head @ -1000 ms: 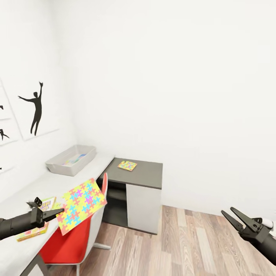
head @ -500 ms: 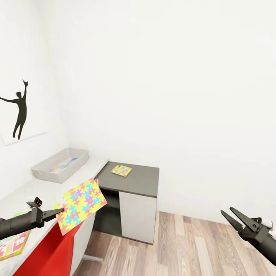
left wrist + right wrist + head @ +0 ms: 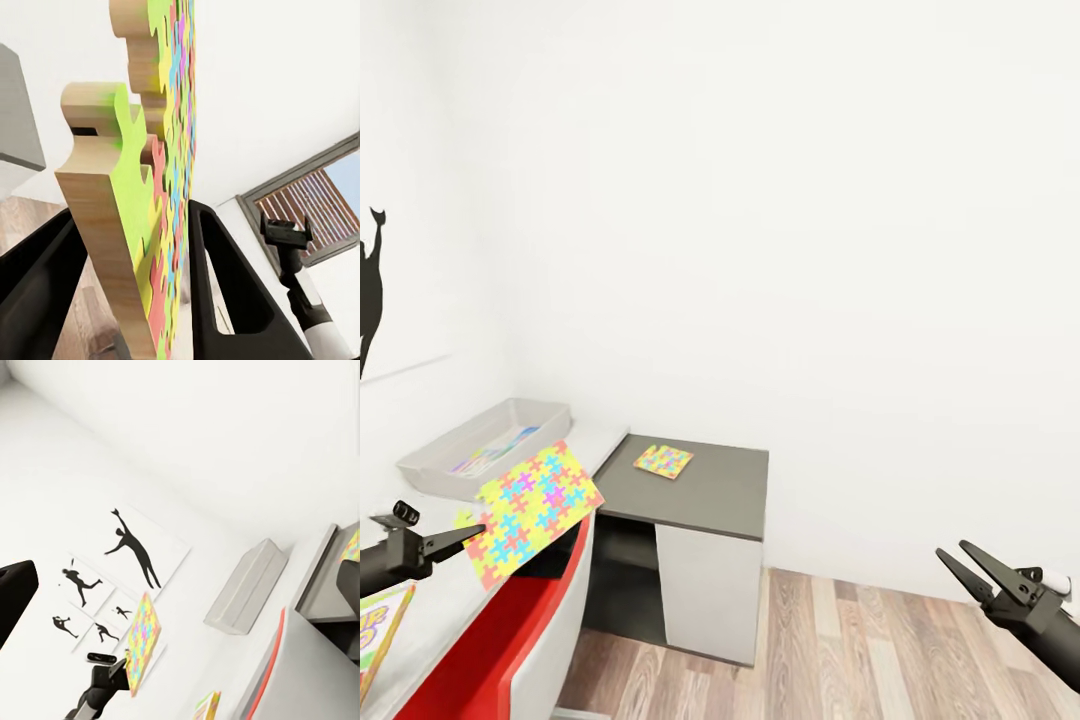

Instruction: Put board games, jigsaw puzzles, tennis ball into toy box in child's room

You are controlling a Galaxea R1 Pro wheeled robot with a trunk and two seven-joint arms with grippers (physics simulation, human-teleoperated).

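Note:
My left gripper is shut on the edge of a jigsaw puzzle, a mosaic slab held tilted in the air above the pale table top. In the left wrist view the puzzle stands edge-on between the two black fingers. Just behind it the light grey toy box rests on the table with colourful flat things inside. A second jigsaw puzzle lies on the lower dark grey top. A board game lies at the table's near end. My right gripper hangs open and empty over the floor.
A red chair is pushed against the table below the held puzzle. White walls close the corner behind the table, with a black silhouette poster on the left wall. Wood-plank floor lies to the right of the dark cabinet.
The whole view has slid leftward, so the camera has turned right. My left gripper has carried the puzzle left and slightly up, nearer the toy box. The right gripper looks unchanged.

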